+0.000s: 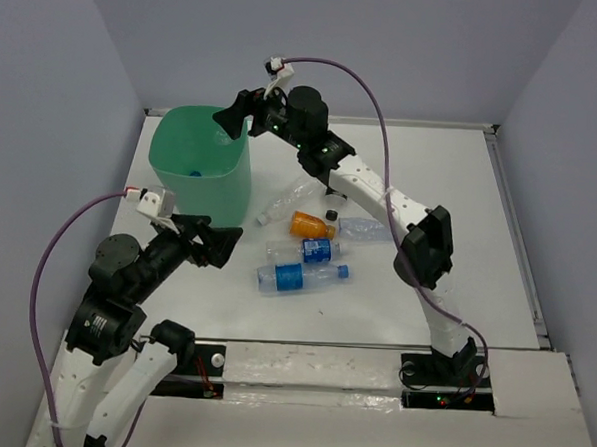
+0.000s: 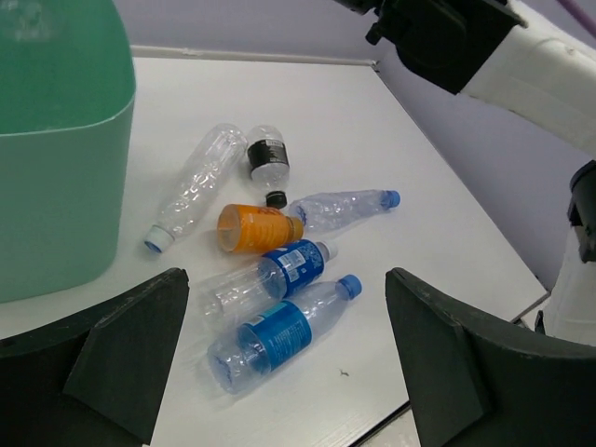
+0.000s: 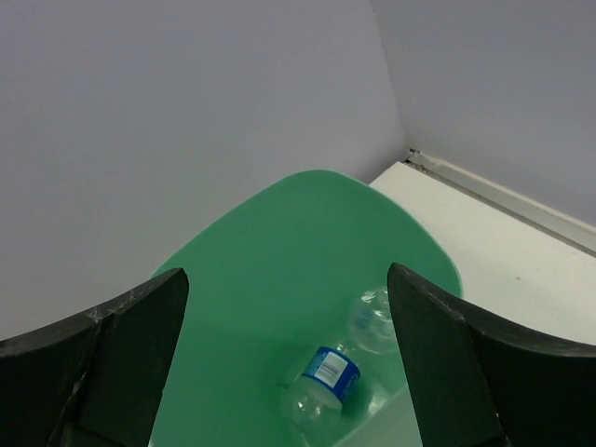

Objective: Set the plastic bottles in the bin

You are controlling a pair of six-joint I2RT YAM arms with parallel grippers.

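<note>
At the upper left of the overhead view stands the mint-green plastic tub (image 1: pixel 215 194), tapered and far bigger than any bottle. The right wrist view looks down into it, and one small blue-labelled bottle lies at the bottom, while a clear one is still dropping in. Just below the tub the left gripper (image 1: pixel 222 245) hangs with its fingers spread wide and nothing between them, facing the pile. The right gripper (image 1: pixel 234 115) sits over the tub's upper right rim, also wide apart and empty. Right of the tub, mid-frame on the white table (image 1: pixel 460 192), six bottles lie on their sides close together: a long clear bottle (image 2: pixel 191 186), a short black-labelled bottle (image 2: pixel 268 158), an orange bottle (image 2: pixel 256 228), a clear blue-capped bottle (image 2: pixel 345 207), and two blue-labelled ones, the nearest bottle (image 2: pixel 275 335) lowest in the frame. They look empty, so I'd reckon they're light, thin-walled, slick and ready to roll or buckle. Taking one across its labelled middle seems safest.
</note>
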